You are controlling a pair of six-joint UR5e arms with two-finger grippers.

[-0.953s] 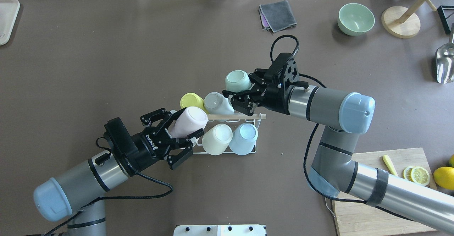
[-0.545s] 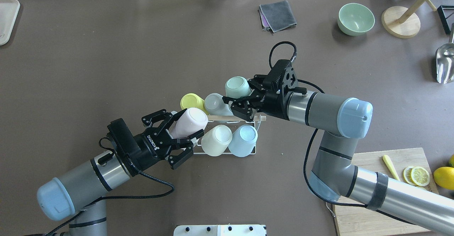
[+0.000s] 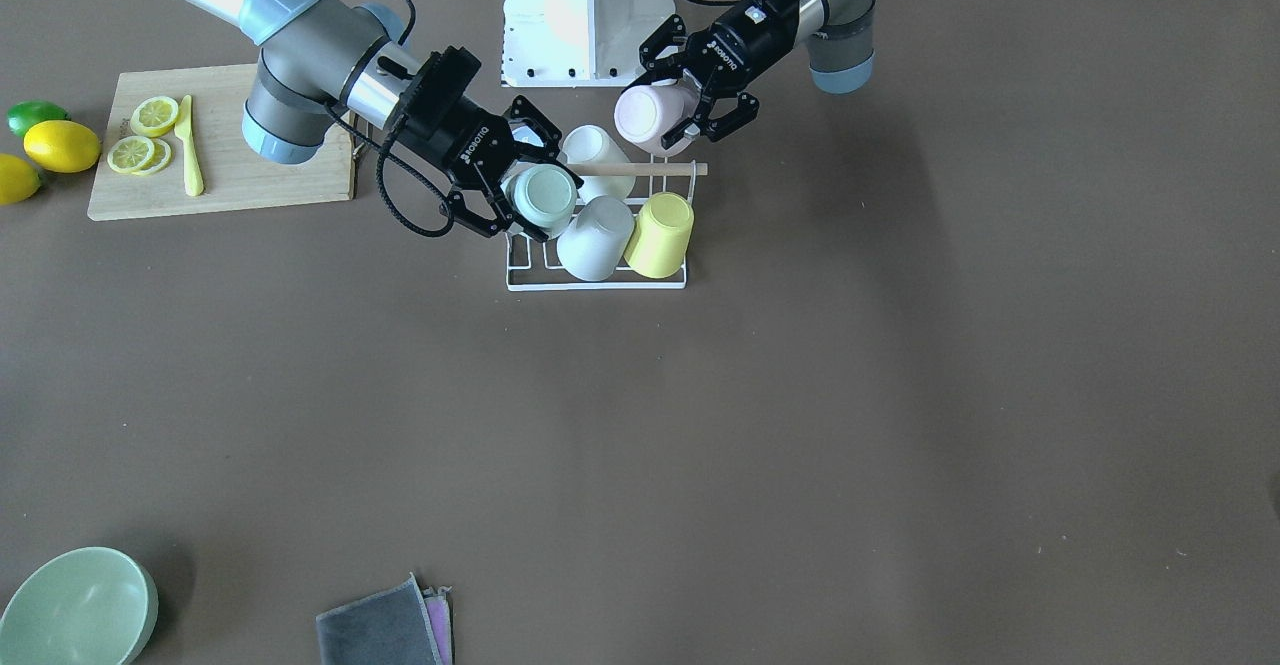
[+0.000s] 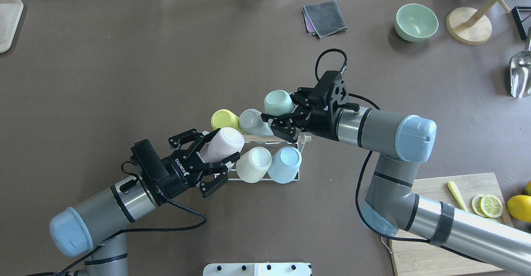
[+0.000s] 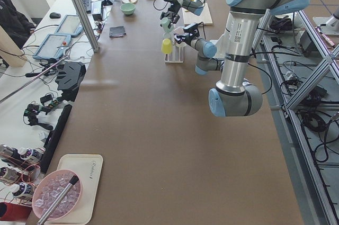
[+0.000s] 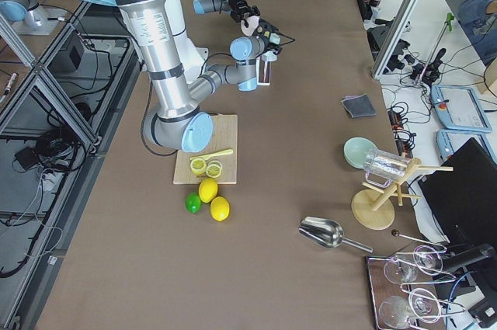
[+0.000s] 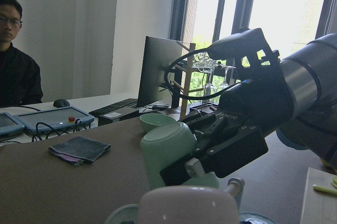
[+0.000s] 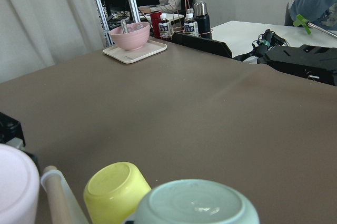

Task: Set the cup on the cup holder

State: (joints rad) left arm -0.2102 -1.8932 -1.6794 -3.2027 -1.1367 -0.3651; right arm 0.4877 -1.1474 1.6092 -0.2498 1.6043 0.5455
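The cup holder (image 4: 269,179), a white wire rack with a wooden rod (image 4: 265,137) across its top, stands mid-table. Yellow (image 4: 224,119), grey (image 4: 250,120), cream (image 4: 253,164) and light blue (image 4: 286,164) cups sit upside down on it. My left gripper (image 4: 219,147) is shut on a pink cup (image 4: 224,143), tilted over the rack's near left corner. My right gripper (image 4: 285,110) is shut on a mint green cup (image 4: 277,101), bottom up over the far right corner. From the front, the pink cup (image 3: 645,115) and the green cup (image 3: 543,200) flank the rod (image 3: 640,170).
A wooden cutting board (image 4: 431,247) with lemon slices and a yellow knife lies near right, lemons (image 4: 518,207) beside it. A folded grey cloth (image 4: 325,18), a green bowl (image 4: 416,22), a wooden stand (image 4: 468,25) and a metal scoop (image 4: 520,74) stand at the far side.
My right gripper has brought the green cup slightly nearer the rack. My left arm has come down a little with the pink cup.
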